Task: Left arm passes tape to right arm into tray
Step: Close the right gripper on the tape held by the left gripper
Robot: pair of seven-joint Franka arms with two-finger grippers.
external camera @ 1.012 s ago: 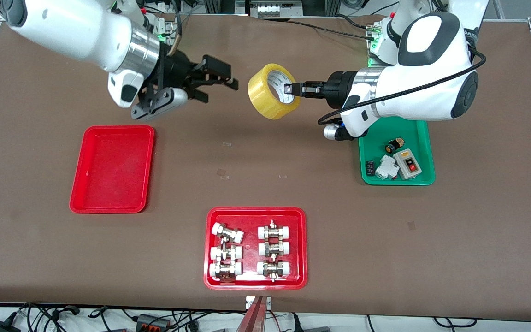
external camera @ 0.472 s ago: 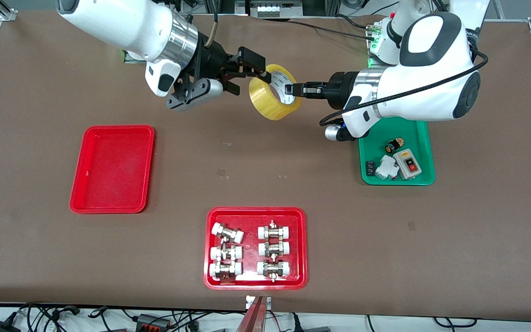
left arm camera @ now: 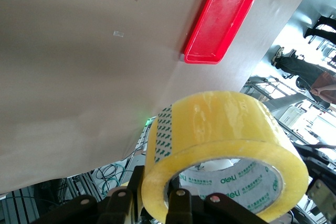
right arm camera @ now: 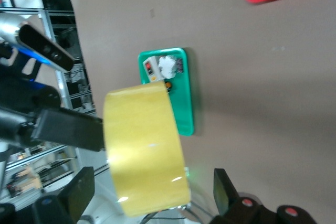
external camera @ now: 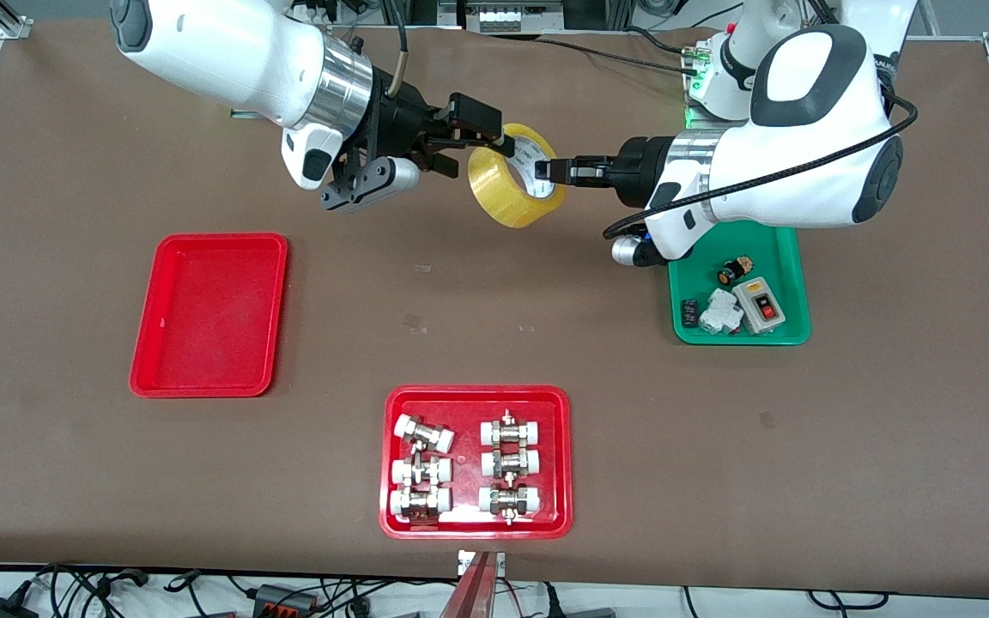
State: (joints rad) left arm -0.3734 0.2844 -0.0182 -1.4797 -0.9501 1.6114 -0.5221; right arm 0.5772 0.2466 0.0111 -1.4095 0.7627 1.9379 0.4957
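Observation:
The tape (external camera: 512,184), a wide yellow roll with a white core, hangs in the air over the table's middle, toward the robots' bases. My left gripper (external camera: 548,169) is shut on the roll's wall, one finger inside the core. In the left wrist view the tape (left arm camera: 226,124) fills the frame above my left gripper (left arm camera: 155,203). My right gripper (external camera: 476,153) is open, its fingers either side of the roll's other edge and apart from it. In the right wrist view the tape (right arm camera: 144,150) sits between the spread fingers of my right gripper (right arm camera: 152,192). The plain red tray (external camera: 209,314) lies empty toward the right arm's end; the left wrist view also shows this tray (left arm camera: 218,19).
A red tray with white-capped metal fittings (external camera: 476,462) lies near the front camera's edge of the table. A green tray (external camera: 739,287) with small electrical parts lies under the left arm; the right wrist view shows that green tray (right arm camera: 181,103).
My right gripper has swung in from the right arm's end and now straddles the tape, still open. The left gripper and the tape have shifted only slightly.

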